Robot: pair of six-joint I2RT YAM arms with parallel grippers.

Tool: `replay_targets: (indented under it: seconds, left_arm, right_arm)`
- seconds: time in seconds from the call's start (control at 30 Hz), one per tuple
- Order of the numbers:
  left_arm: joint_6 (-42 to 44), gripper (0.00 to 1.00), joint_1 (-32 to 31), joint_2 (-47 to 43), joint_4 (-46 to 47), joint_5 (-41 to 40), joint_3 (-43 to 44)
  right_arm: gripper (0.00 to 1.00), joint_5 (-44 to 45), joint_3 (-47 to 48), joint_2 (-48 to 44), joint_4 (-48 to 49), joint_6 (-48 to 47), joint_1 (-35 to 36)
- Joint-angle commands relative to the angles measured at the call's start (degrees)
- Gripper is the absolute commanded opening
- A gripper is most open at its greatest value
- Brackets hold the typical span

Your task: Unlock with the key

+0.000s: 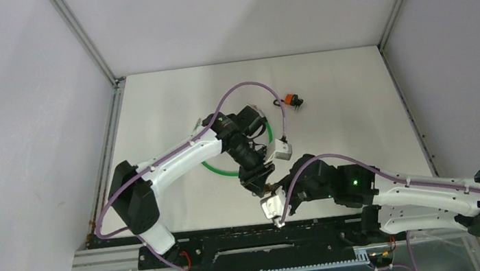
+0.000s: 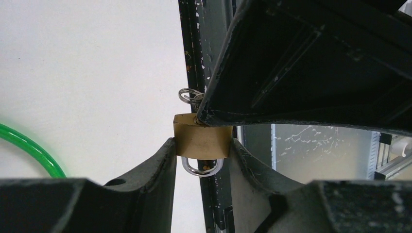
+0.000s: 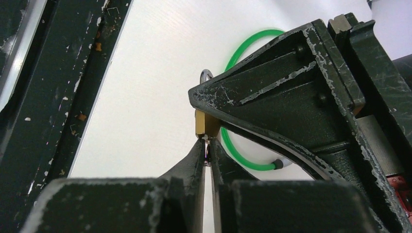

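Observation:
In the left wrist view a brass padlock [image 2: 203, 138] is clamped by its two sides between the fingers of my left gripper [image 2: 201, 143]. Its silver shackle [image 2: 201, 169] points back toward the wrist. My right gripper [image 3: 207, 145] meets the lock's bottom face, its jaws nearly touching and pinching the thin key [image 3: 207, 150] where it goes into the padlock [image 3: 204, 124]. A silver key ring [image 2: 189, 95] sticks out beside the lock. From above, both grippers meet near the table's front edge [image 1: 270, 187]. The keyhole itself is hidden.
A green cable loop [image 1: 217, 169] lies on the white table behind the left gripper. A small orange and black object [image 1: 292, 101] sits further back. The dark front rail [image 2: 194, 58] runs just below the lock.

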Motion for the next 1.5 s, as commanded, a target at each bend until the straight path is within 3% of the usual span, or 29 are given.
replay_targets:
  seconds: [0.0,0.03,0.07,0.2,0.33,0.6,1.13,1.47]
  left_arm:
    - [0.62,0.0,-0.18,-2.05,3.52,2.4,2.13]
    - [0.71,0.0,-0.17,-2.13,3.53,2.23,2.04]
    - [0.79,0.0,-0.21,-2.14,3.48,2.12,1.97]
    - [1.03,0.0,-0.13,-2.01,3.52,1.69,1.79]
    - [1.07,0.0,-0.15,-1.53,3.39,1.65,2.09]
    - [1.14,0.0,-0.1,-1.06,2.84,2.17,2.79]
    - [1.98,0.0,-0.26,-1.1,1.94,3.35,3.14]
    - [2.31,0.0,-0.37,-0.95,1.75,3.78,3.06]
  right_arm:
    - [0.12,-2.96,0.46,-1.11,-0.42,1.19,-1.53]
    - [0.12,-3.01,0.41,-1.53,-0.81,1.09,-1.85]
    - [0.21,-3.0,0.44,-1.91,-1.28,0.95,-2.18]
    - [0.35,-3.76,0.46,-3.42,-2.89,0.77,-3.34]
    - [0.4,-3.72,0.46,-4.51,-3.33,0.79,-3.97]
    - [0.28,-3.94,0.45,-4.4,-3.57,0.91,-4.84]
    - [0.23,-3.58,0.46,-1.73,-0.66,1.41,-4.96]
    - [0.11,-3.8,0.46,-1.07,0.66,2.26,-4.75]
